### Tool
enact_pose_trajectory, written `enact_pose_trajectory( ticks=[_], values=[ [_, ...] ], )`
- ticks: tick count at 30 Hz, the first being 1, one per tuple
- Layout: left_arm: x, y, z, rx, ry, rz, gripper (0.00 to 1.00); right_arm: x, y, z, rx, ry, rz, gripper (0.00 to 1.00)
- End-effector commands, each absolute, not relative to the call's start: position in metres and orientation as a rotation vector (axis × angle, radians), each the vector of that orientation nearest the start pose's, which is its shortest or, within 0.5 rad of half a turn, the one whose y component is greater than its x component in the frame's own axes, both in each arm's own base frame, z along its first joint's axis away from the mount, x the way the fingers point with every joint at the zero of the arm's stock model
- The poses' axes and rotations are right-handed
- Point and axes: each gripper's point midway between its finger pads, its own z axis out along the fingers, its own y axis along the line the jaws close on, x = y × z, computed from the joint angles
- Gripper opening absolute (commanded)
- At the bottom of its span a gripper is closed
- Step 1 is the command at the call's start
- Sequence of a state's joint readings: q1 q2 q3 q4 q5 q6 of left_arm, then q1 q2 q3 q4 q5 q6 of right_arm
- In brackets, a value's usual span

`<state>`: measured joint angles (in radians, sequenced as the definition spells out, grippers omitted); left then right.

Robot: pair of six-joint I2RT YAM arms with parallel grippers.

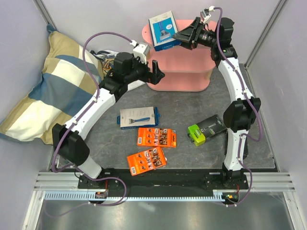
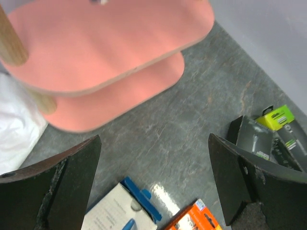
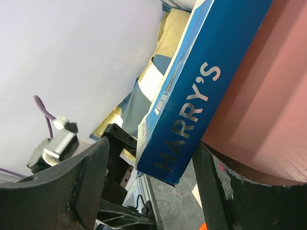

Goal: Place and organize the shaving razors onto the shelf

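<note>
Far left there's a big patchwork pillow (image 1: 43,91) slumped against the wall. The left gripper (image 1: 156,72) hovers just off the left near side of the pink shelf (image 1: 192,72), jaws spread as wide as they go and nothing in them. In its wrist view a white plastic bag (image 2: 14,120) sits at the left, by a wooden post.

Down on the grey table (image 1: 192,105) the white box showing a blue razor (image 1: 139,116) lies flat. Just on its near side is one orange card (image 1: 156,137), and the second orange card (image 1: 146,161) is nearer again. Further right is the lime-green-and-black box (image 1: 207,129), lying at an angle beside the right arm.

The blue box (image 1: 164,32) is on the shelf's top board, at its left end. The right gripper (image 1: 182,36) is right there with its jaws either side of the box. In its wrist view there's a gap between one finger and the box, so the jaws are spread, not clamped.
</note>
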<state>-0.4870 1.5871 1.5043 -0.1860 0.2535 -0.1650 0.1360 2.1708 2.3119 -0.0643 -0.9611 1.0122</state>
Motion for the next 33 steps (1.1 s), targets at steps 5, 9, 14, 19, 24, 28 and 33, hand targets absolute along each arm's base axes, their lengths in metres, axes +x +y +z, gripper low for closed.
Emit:
enact_pose_trajectory(
  ticks=[5, 9, 14, 19, 24, 28, 33],
  values=[
    [0.443, -0.315, 0.384, 0.495, 1.658, -0.826, 0.97, 0.53, 0.225, 0.401, -0.072, 1.787, 1.513, 0.79],
    [0.463, -0.329, 0.386, 0.48, 1.66, -0.864, 0.94, 0.527, 0.224, 0.401, -0.077, 1.786, 1.502, 0.79],
    [0.49, -0.337, 0.384, 0.442, 1.674, -0.871, 0.93, 0.525, 0.223, 0.402, -0.079, 1.786, 1.5, 0.8],
    [0.495, -0.338, 0.393, 0.428, 1.653, -0.878, 0.92, 0.524, 0.223, 0.4, -0.083, 1.791, 1.501, 0.8],
    [0.488, -0.34, 0.395, 0.46, 1.643, -0.9, 0.91, 0.526, 0.219, 0.398, -0.069, 1.793, 1.492, 0.81],
    [0.482, -0.334, 0.387, 0.463, 1.652, -0.884, 0.91, 0.525, 0.212, 0.396, -0.048, 1.798, 1.479, 0.81],
    [0.469, -0.32, 0.393, 0.455, 1.628, -0.837, 0.92, 0.526, 0.197, 0.397, -0.007, 1.794, 1.443, 0.81]
  ],
)
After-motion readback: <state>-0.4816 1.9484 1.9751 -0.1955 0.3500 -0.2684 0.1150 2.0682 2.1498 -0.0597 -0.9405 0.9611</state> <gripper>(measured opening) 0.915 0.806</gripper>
